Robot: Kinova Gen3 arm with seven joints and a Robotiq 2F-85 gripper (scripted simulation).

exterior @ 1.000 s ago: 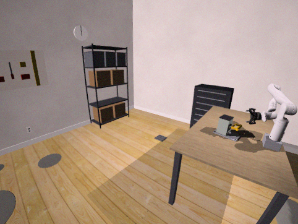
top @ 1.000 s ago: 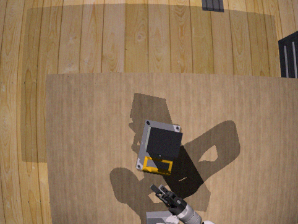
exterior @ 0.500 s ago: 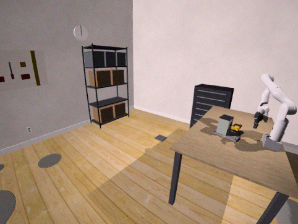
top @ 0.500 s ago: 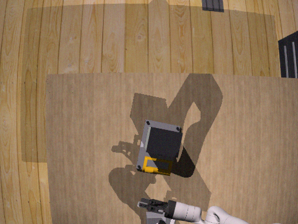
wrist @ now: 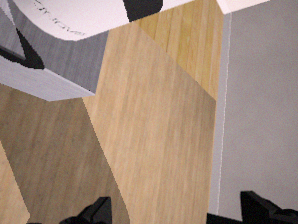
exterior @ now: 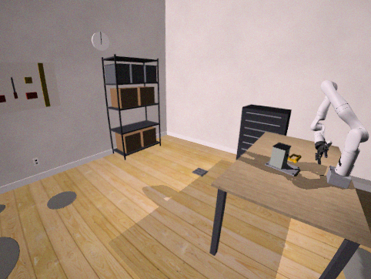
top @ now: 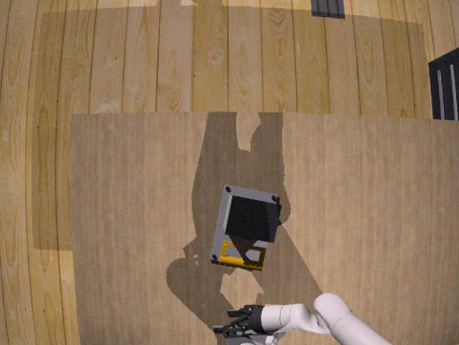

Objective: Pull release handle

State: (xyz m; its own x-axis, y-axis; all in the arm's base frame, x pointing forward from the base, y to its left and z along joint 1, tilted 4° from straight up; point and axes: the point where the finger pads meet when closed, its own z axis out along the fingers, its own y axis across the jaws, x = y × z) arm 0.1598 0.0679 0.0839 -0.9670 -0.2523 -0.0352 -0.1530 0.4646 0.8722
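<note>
The release device stands mid-table: a grey baseplate (top: pixel 220 224) (exterior: pixel 288 169) with a dark boxy housing (top: pixel 251 218) (exterior: pixel 279 154). Its yellow loop-shaped release handle (top: pixel 238 262) (exterior: pixel 296 159) sits close against the housing, on the side facing the arm. My gripper (top: pixel 224 321) (exterior: pixel 321 155) (wrist: pixel 175 208) is open and empty. It hangs in the air near the table's near edge, clear of the handle and a little to its side, touching nothing. The wrist view shows the two dark fingertips, the table top, the arm's base, the floor and a wall; the handle is not in it.
The arm's grey base block (exterior: pixel 339 177) (wrist: pixel 50 65) sits on the wooden table (top: pixel 119 214) (exterior: pixel 269 193) close to the gripper. A black drawer cabinet (exterior: pixel 263 127) stands behind the table. A shelf rack (exterior: pixel 131 104) stands far off by the wall.
</note>
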